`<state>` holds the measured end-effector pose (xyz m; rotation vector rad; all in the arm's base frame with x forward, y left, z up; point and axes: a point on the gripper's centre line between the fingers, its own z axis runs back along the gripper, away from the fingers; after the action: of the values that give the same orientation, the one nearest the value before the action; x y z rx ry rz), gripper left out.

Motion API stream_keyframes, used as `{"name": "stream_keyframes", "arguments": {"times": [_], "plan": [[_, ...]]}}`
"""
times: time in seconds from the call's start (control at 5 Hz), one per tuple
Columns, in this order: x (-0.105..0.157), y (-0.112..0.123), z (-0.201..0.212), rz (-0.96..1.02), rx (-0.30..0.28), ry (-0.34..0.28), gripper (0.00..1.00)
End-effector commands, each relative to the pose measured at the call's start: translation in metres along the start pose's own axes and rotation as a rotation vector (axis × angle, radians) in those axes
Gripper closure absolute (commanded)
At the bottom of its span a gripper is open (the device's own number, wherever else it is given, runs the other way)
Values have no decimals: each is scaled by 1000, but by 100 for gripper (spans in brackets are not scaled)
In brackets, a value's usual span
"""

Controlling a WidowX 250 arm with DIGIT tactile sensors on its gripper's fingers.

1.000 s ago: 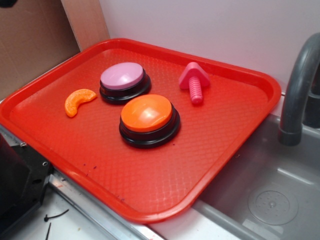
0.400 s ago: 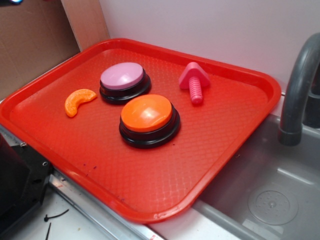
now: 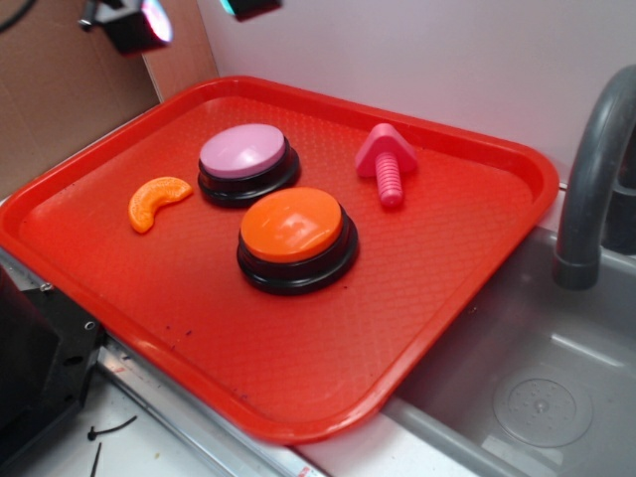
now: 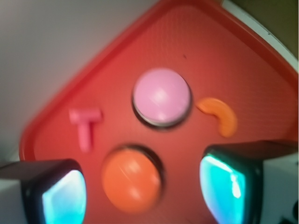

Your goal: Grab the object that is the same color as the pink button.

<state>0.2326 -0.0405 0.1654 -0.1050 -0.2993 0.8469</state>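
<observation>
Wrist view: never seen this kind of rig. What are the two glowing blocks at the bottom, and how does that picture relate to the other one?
Those blocks are the two fingers of the robot arm's hand, open and holding nothing. The wrist camera sits on the hand and looks down between them; it is blurred. The exterior camera looks at the table from the side, and there the hand shows only at the top edge, high above the red plastic tray. On the tray lie a round button with a pale pink top, a round button with an orange top, a small bright pink toy bolt and an orange crescent slice. A grey sink sits beside the tray.
</observation>
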Motion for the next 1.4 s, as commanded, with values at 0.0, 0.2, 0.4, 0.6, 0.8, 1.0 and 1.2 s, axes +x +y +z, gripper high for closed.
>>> {"name": "stream_keyframes", "arguments": {"times": [0.0,0.2,0.4,0.6,0.8,1.0,1.2], "plan": [[17,-51,-56,75,2,-132,0],[17,-65,-84,41,-1,-124,0],[16,-75,-104,-24,13,-134,0],[12,-76,-123,-41,38,-84,0],[8,-78,-139,-67,69,-57,0],[-22,-72,-143,-66,96,-32,0],[-31,-69,-146,-76,110,-34,62]]}}
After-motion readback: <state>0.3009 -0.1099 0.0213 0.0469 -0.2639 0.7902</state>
